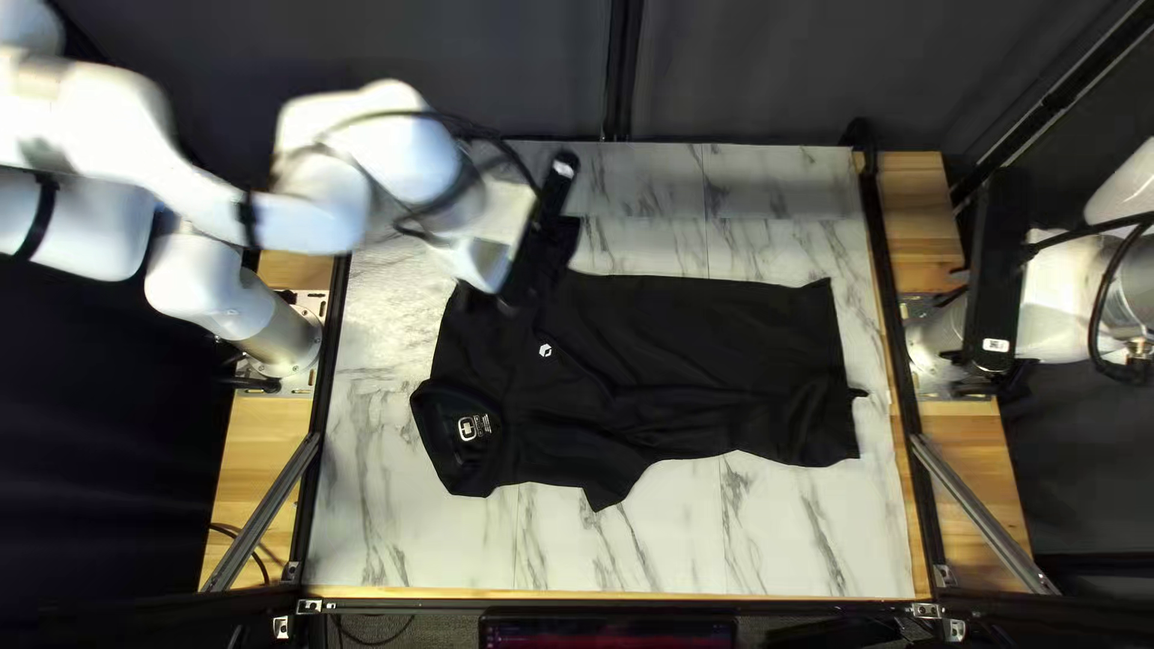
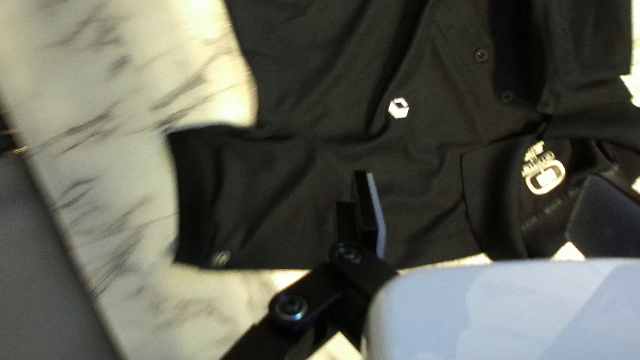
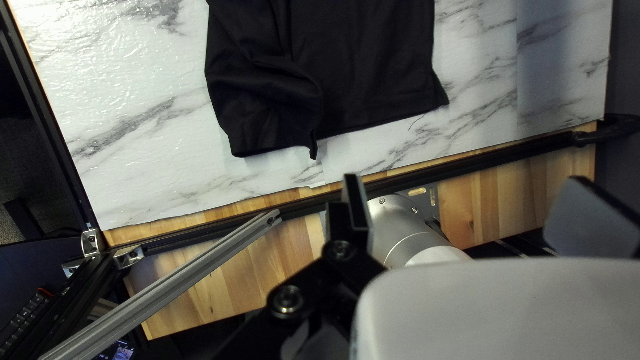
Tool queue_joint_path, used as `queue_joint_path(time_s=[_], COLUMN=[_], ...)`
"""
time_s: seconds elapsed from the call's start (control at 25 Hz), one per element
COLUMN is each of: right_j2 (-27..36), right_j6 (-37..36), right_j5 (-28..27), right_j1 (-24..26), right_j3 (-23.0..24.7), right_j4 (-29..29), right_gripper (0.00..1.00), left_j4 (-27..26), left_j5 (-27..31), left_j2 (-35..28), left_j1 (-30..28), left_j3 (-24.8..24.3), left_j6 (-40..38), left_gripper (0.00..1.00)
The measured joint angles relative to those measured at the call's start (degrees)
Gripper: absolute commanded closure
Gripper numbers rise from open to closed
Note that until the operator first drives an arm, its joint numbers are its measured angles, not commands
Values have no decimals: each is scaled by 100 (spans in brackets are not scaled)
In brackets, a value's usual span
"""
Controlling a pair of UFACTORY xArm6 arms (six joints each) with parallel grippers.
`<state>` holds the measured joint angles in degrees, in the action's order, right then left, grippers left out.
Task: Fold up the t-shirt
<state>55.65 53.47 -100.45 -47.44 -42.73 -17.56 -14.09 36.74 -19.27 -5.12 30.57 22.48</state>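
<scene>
The left gripper [image 1: 536, 246] hangs over the black polo shirt [image 1: 709, 349], the right gripper [image 1: 998, 271] near the table's [image 1: 793, 541] right edge; both wide open, holding nothing.

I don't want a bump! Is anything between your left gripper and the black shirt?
No, I see nothing in the way. My left gripper hangs open over the shirt, with no other thing showing between them.
</scene>
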Motion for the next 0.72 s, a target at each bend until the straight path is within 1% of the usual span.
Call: queue_joint_path(time_s=[0.08,0.2,0.32,0.4,0.56,0.72], right_j2=[0,0,0,0,0,0], right_j6=[0,0,0,0,0,0], right_j5=[0,0,0,0,0,0], right_j1=[0,0,0,0,0,0], right_j3=[0,0,0,0,0,0], right_j4=[0,0,0,0,0,0], right_gripper=[0,0,0,0,0,0], left_j4=[-150,-333,-436,-406,-314,-467], left_j5=[-244,-537,-749,-831,-916,-1055], left_j2=[229,662,1154,1435,1772,1970], left_j1=[-337,-771,-1116,-1290,-1452,-1439], left_j3=[-83,-42,194,394,628,650], left_j6=[-277,-671,-1085,-1400,-1784,-1743], left_gripper=[0,0,0,0,0,0])
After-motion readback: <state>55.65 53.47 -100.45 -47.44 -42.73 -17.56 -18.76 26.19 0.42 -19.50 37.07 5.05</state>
